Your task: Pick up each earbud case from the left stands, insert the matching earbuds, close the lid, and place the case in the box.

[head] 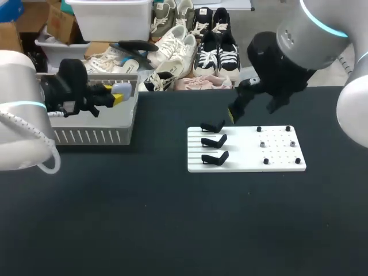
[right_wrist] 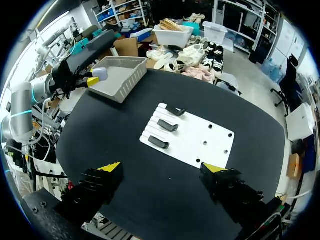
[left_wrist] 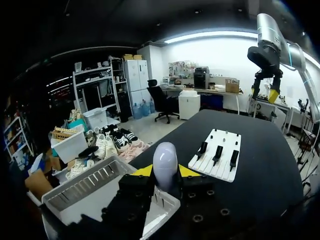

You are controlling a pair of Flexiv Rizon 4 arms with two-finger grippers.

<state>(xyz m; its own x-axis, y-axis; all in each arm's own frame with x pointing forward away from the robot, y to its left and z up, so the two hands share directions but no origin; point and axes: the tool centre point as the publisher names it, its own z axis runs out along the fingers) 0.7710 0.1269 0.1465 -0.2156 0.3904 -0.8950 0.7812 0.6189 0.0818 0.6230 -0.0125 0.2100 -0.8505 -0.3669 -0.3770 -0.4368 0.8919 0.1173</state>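
Looks nearly done: black stands (head: 214,142) bare, pale purple egg-shaped earbud case (left_wrist: 165,159) pinched between the fingers of the left gripper (left_wrist: 165,172) above the grey plastic box (left_wrist: 80,187), fingers of the right gripper (right_wrist: 162,168) wide apart.

The earbud case (left_wrist: 165,161), a pale lavender rounded shell with its lid closed, is standing upright between the yellow tips of the left gripper (left_wrist: 165,171), with both fingers pressing against its sides. It is hanging above the box (head: 92,137), a grey slatted tray lying at the left of the table (head: 172,218). Three black stands (head: 214,141) are sitting in a column on the left portion of a white board (head: 276,154).
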